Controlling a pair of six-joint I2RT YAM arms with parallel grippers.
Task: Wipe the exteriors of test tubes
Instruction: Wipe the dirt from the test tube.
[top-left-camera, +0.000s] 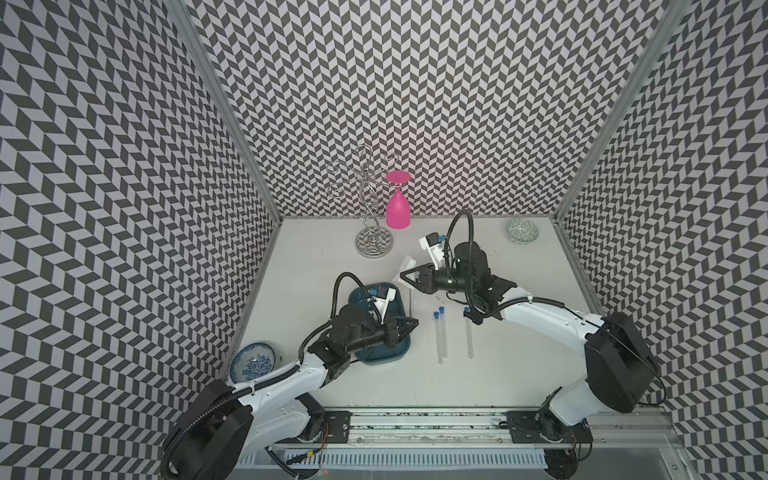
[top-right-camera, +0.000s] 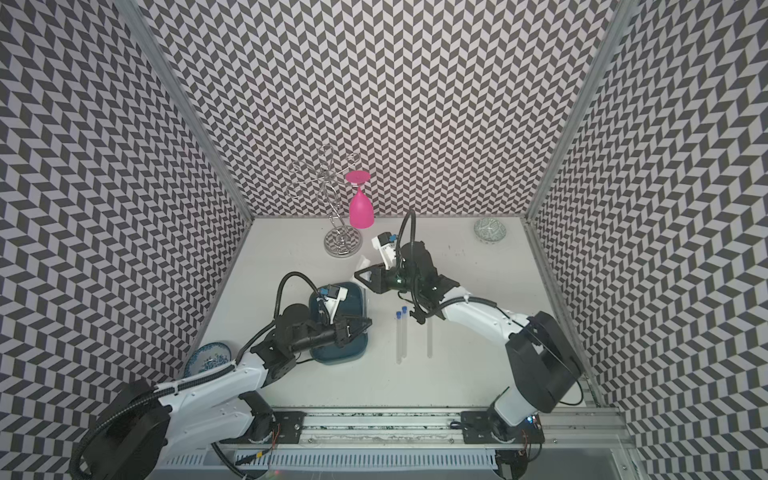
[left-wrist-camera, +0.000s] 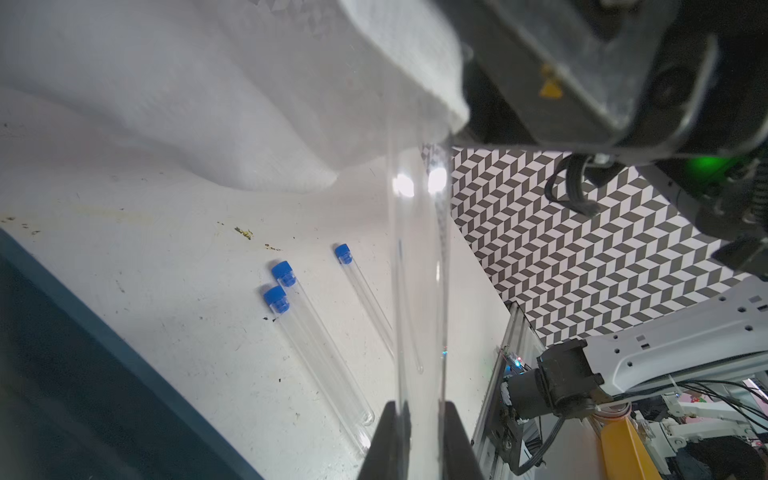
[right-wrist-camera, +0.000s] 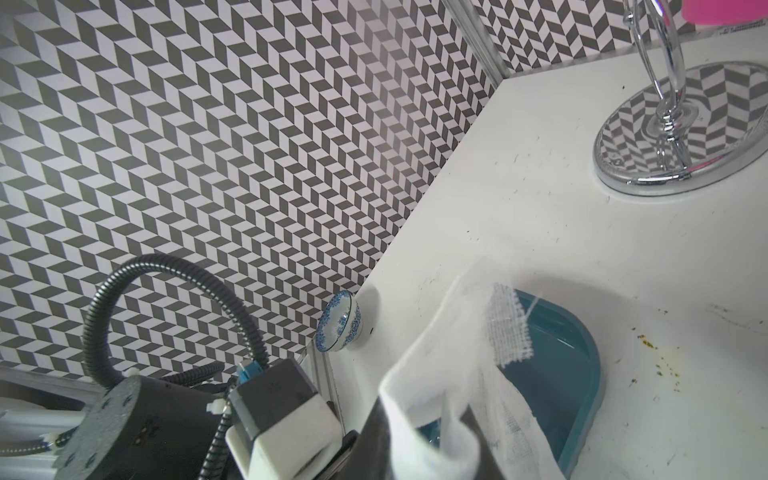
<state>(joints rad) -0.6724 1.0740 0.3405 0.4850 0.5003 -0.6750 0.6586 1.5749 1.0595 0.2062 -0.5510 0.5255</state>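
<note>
White table (top-left-camera: 519, 374); left jaws clamp test tube (left-wrist-camera: 419, 291) pointing rearward; right jaws grip tissue (left-wrist-camera: 208, 104).

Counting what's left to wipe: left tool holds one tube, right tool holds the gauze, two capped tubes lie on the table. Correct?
Not two: three capped test tubes lie on the table, clear in the left wrist view. The rest stands: the left tool holds a tube, the right tool the gauze.
</note>
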